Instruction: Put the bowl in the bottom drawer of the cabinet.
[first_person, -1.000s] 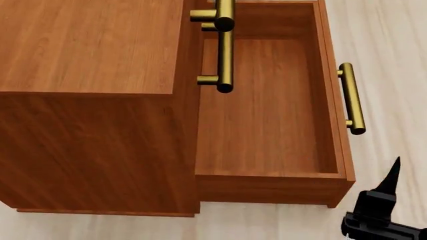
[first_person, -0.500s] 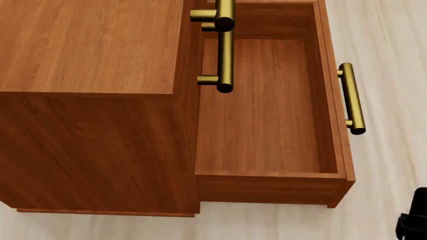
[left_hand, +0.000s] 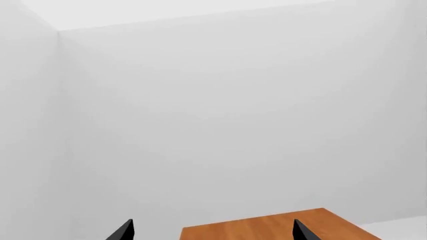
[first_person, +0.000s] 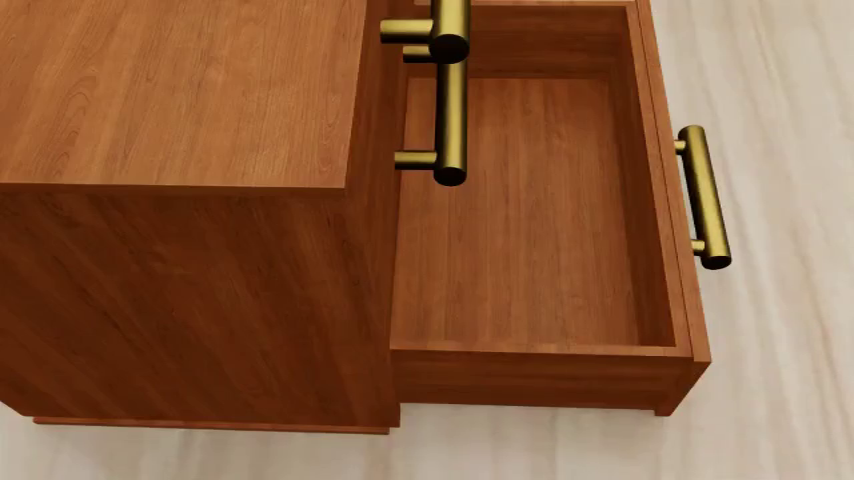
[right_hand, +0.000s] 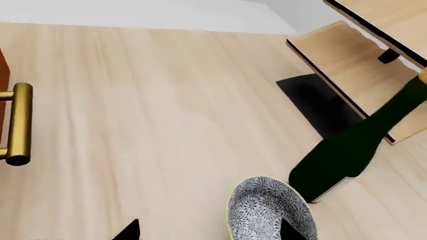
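Observation:
The cabinet fills the head view, and its bottom drawer is pulled out and holds nothing. The bowl, speckled grey, sits on the pale floor in the right wrist view. My right gripper is open just above it; one fingertip overlaps the bowl's far side and the other stands well clear over bare floor. In the left wrist view my left gripper is open with nothing between its tips, above the cabinet's top. Neither gripper shows in the head view.
A dark green wine bottle lies right beside the bowl. Behind it stands a pale wooden rack on a black base. A brass bar handle shows at the right wrist view's edge. Upper drawer handles jut over the open drawer.
My right gripper, at the head view's lower right corner a second ago, has slid out of that view. The cabinet and drawer have not moved.

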